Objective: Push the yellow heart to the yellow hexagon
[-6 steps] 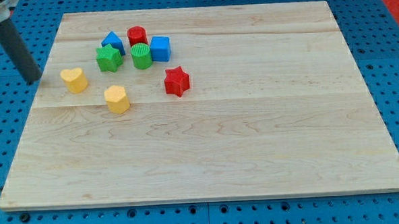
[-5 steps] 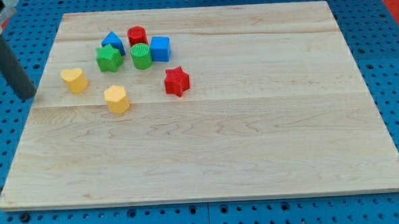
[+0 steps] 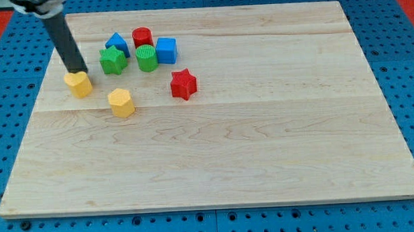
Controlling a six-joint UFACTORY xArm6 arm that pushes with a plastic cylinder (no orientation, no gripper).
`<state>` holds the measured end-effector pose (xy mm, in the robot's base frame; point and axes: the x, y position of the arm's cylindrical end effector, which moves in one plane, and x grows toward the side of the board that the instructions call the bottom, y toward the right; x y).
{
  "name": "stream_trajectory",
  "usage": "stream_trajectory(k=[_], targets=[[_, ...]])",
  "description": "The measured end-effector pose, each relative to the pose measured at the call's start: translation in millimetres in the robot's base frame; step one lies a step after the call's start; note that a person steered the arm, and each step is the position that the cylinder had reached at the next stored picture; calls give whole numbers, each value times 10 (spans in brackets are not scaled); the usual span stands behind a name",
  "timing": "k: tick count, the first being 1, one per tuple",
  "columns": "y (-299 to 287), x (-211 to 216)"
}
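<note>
The rod has swung in from off the board's left edge; my tip [image 3: 77,70] now sits at the top edge of the yellow heart [image 3: 78,84], apparently touching it. The rod carries no jaws, so nothing opens or closes. The heart lies near the board's left edge; the yellow hexagon [image 3: 121,102] lies just down-right of it, directly along the push line

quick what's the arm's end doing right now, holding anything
No pincer: the arm ends in a dark rod. My tip holds nothing; it sits at the upper edge of the yellow heart block, up-left of the yellow hexagon block.
</note>
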<state>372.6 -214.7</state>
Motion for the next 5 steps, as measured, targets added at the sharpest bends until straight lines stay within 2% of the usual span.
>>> stream_trajectory(k=[1,3,5], targets=[[86,276],[99,284],[-442,443]])
